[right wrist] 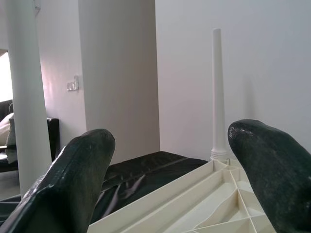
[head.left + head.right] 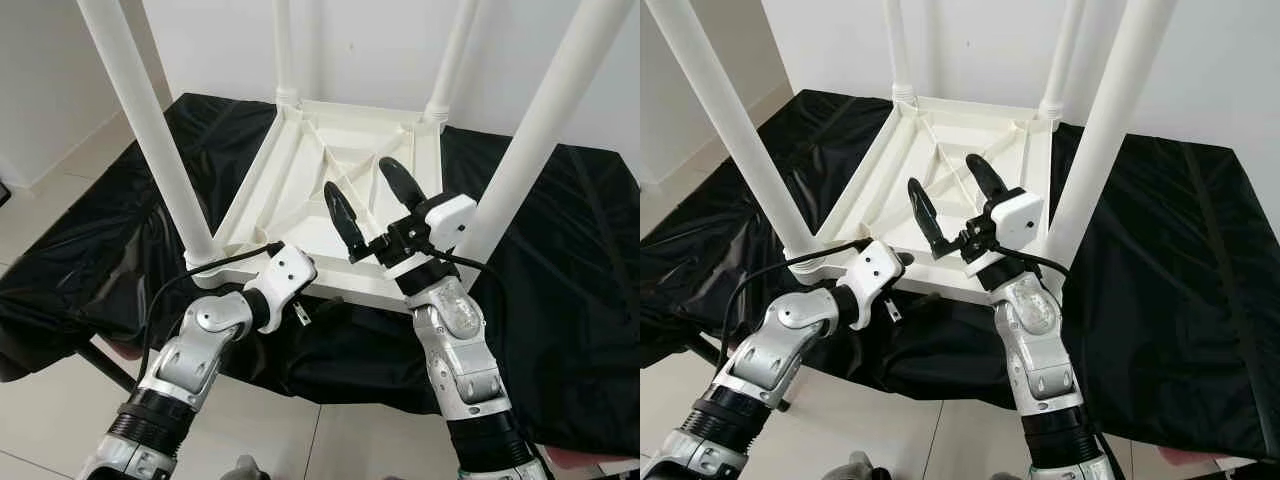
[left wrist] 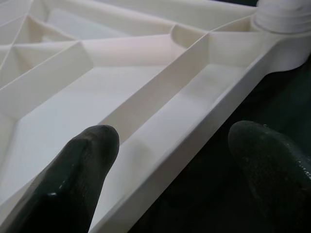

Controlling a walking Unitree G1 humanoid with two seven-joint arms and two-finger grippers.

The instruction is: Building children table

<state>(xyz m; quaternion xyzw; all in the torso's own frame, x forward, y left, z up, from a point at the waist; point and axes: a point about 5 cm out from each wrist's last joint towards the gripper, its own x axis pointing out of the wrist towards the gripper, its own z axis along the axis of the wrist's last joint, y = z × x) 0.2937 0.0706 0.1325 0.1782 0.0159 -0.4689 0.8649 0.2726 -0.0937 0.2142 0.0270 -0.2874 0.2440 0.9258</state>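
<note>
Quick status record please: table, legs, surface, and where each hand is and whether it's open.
table: white plastic tabletop, upside down, ribbed underside facing up
legs: four white legs standing up from the corners
surface: black cloth spread beneath the tabletop
left hand: open, at the tabletop's near edge by the near-left leg, one finger over the ribs, the other over the cloth
right hand: open, raised above the tabletop's near-right part, fingers pointing up, holding nothing
floor: pale tiles
</note>
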